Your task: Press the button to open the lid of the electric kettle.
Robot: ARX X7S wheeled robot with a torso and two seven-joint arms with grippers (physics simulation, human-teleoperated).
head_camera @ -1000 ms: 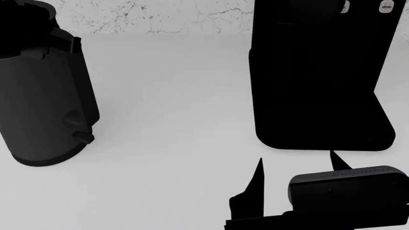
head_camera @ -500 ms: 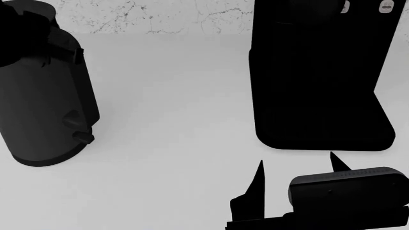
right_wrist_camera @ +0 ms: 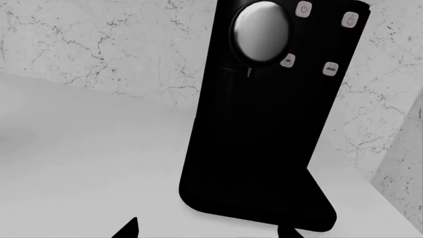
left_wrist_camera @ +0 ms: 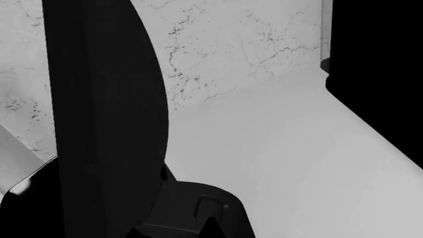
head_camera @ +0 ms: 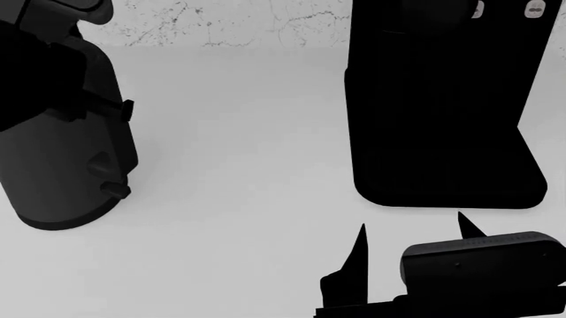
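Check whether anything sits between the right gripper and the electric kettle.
Nothing visible does. In the head view the right gripper is low over the counter, the electric kettle far to its left, with only bare counter between. The coffee machine stands behind the gripper, off that line.

Matte black right gripper (head_camera: 411,248) with thin, pointed fingers (head_camera: 357,248).

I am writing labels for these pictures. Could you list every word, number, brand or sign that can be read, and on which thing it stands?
No words, numbers or brand names can be read.
Tall black boxy coffee machine: four small pale buttons around its round silver dial carry symbols only; one looks like a power sign, the others are too small to read.
Dark grey matte cylindrical electric kettle: no text visible.
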